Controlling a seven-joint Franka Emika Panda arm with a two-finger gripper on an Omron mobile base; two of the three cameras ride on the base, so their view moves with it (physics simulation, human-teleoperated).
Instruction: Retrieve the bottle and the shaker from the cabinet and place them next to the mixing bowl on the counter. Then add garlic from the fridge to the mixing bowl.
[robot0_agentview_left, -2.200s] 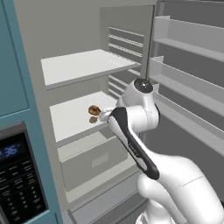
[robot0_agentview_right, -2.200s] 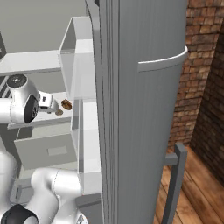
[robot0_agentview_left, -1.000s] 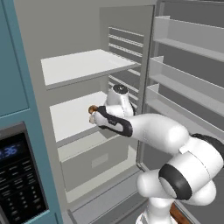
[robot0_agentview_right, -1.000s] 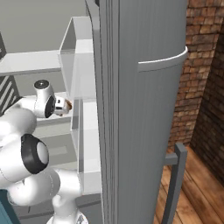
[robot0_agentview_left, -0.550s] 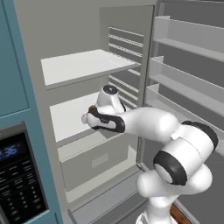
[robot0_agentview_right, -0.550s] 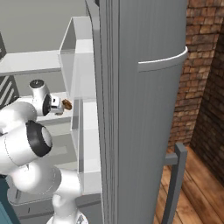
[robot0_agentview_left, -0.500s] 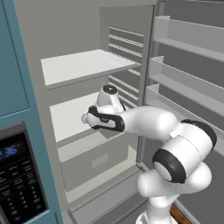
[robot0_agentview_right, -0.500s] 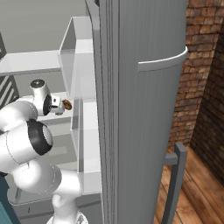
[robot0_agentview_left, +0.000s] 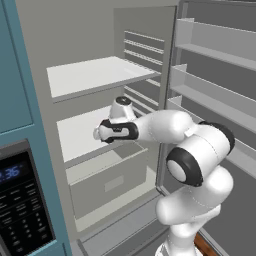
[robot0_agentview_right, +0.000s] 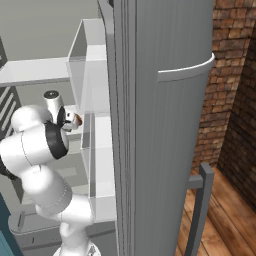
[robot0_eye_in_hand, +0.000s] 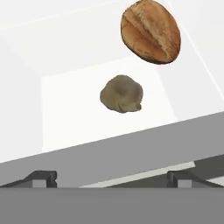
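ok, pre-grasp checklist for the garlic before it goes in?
1. Fridge door open, shelf reachable: ok.
2. Gripper open: ok, fingertips stand wide apart at the bottom of the hand view.
3. Garlic in sight and roughly centred between the fingertips: ok.
4. Gripper empty: ok, nothing between the fingertips.
5. Clearance from the bread roll: ok in the hand view, it lies apart, beyond and to one side of the garlic.
6. Gap left between fingertips and garlic: cannot tell; in the left base view the hand covers it.
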